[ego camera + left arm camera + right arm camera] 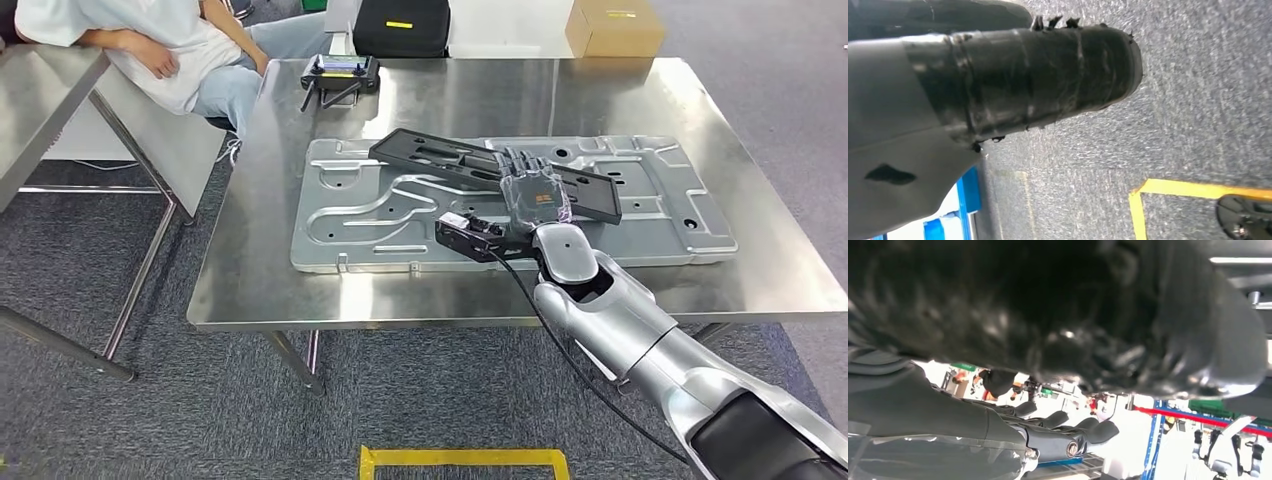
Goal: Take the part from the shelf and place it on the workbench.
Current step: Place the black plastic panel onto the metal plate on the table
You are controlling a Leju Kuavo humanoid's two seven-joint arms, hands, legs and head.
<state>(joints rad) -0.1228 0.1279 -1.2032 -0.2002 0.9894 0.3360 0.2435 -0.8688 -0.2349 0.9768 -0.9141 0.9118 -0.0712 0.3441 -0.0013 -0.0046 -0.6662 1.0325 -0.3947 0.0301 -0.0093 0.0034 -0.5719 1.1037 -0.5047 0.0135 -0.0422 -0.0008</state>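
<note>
1. The black part (495, 172), a long flat slotted bar, lies slantwise on the grey stamped metal panel (400, 210) at the middle of the steel table (700, 100), running from about 10 o'clock down to 4 o'clock.
2. The right hand (533, 190) sits over the part's 4 o'clock half, fingers laid forward across it. Whether they grasp the bar or merely rest on it cannot be told; in the right wrist view the dark fingers (1068, 432) stretch out beneath a blurred black mass.
3. As a judgement, the part has reached the table and the step in hand is the release; setting it on the broad panel gives it flat support.
4. The left hand (1033, 75), tape-wrapped, hangs over the grey carpet (1198, 100) near a yellow floor line (1168, 189), holding nothing visible; its fingers cannot be made out.
5. At the table's 11 o'clock edge rests a black controller (340, 75); a seated person (150, 50) is beyond that corner, and a cardboard box (613, 27) at 1 o'clock.
</note>
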